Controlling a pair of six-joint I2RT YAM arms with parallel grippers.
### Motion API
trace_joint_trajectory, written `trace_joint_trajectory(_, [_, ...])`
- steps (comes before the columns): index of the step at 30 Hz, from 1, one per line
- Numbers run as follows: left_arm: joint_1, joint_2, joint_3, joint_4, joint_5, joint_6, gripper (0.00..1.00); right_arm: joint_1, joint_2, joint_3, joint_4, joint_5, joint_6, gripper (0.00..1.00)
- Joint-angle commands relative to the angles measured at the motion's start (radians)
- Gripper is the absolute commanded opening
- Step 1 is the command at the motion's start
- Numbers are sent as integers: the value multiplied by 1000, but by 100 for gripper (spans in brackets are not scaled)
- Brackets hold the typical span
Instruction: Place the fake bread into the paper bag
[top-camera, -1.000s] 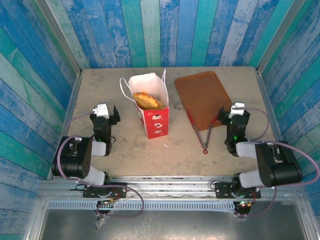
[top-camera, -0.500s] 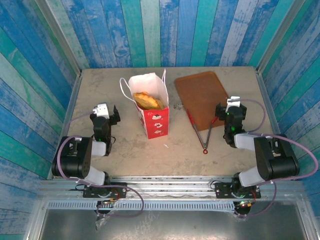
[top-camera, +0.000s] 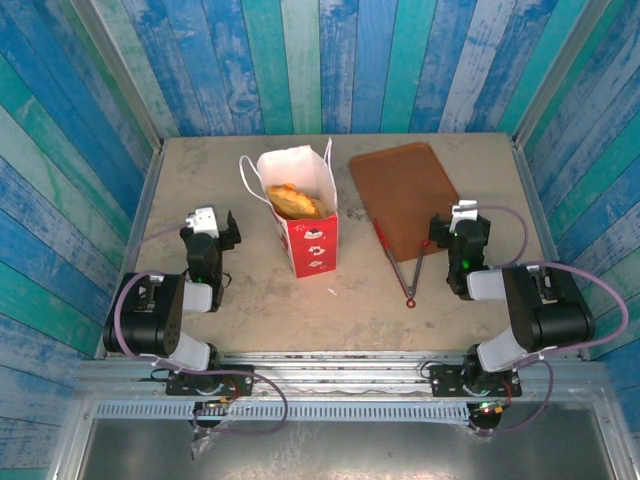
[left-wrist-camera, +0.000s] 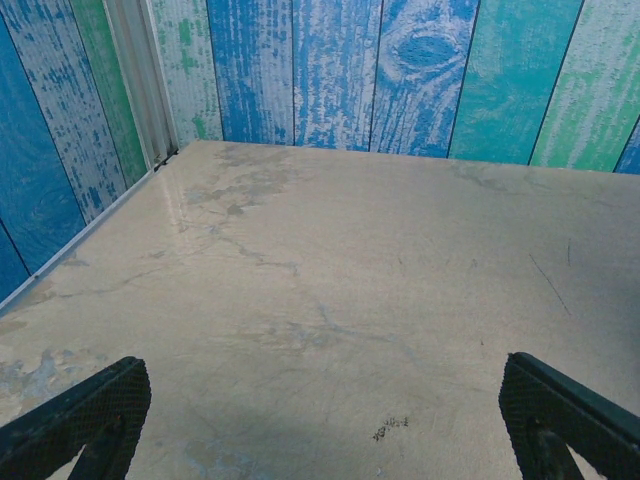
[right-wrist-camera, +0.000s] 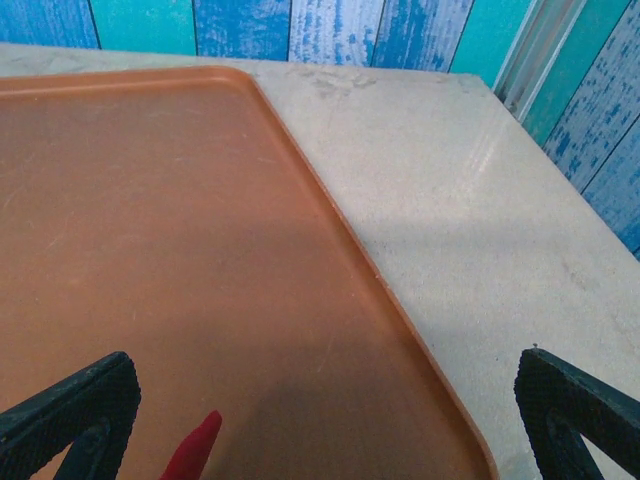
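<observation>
Golden fake bread (top-camera: 293, 200) sits inside paper bag (top-camera: 312, 246), seen overhead.

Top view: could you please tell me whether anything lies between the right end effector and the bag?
Yes: the tongs lie between the right end effector and the bag, their tips on the tray's near edge.

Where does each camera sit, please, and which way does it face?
Top external: above and behind the bases, looking down on the beige table; left arm and right arm at bottom.
Left wrist: low, facing across the table to the blue-green plank wall; open left pincer frames it.
Right wrist: low, facing over the flat orange-brown plastic tray; open right pincer.
Shared: that tray, with top external.
</observation>
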Motion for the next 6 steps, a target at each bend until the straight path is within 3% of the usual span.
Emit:
trace_joint_trajectory(1, [3, 17, 14, 5, 3, 0, 94, -1, -14, 14, -22, 5, -6, 100])
trace_joint_trajectory(6, [3, 17, 14, 4, 4, 0, 94, -1, -11, 12, -8, 4, -5, 100])
